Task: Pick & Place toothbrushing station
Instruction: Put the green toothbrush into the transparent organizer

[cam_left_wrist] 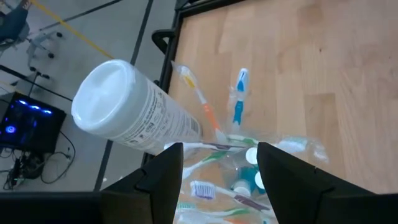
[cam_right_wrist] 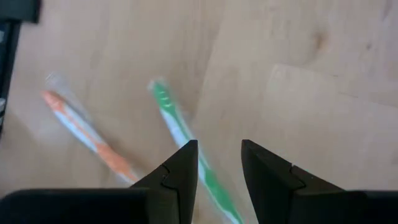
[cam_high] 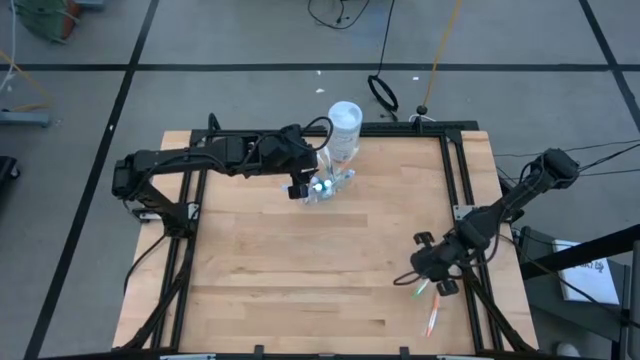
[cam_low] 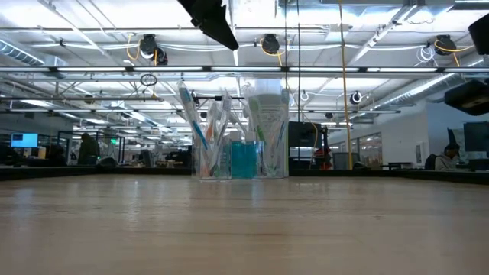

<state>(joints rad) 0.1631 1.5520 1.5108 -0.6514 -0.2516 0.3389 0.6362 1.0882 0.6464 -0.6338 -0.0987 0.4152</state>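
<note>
A clear plastic cup stands upright at the table's far middle. It holds several toothbrushes and teal-blue toothpaste tubes. My left gripper is open above the cup, and in the low view it stays well clear of the cup. A green toothbrush and an orange toothbrush lie flat on the wood near the table's right near corner. My right gripper is open just above the green toothbrush, with the orange one beside it.
A taller white cylindrical tub stands upright right behind the cup at the table's far edge; it also shows in the left wrist view. A black frame rail runs along the table's sides. Bare wood lies between the two arms.
</note>
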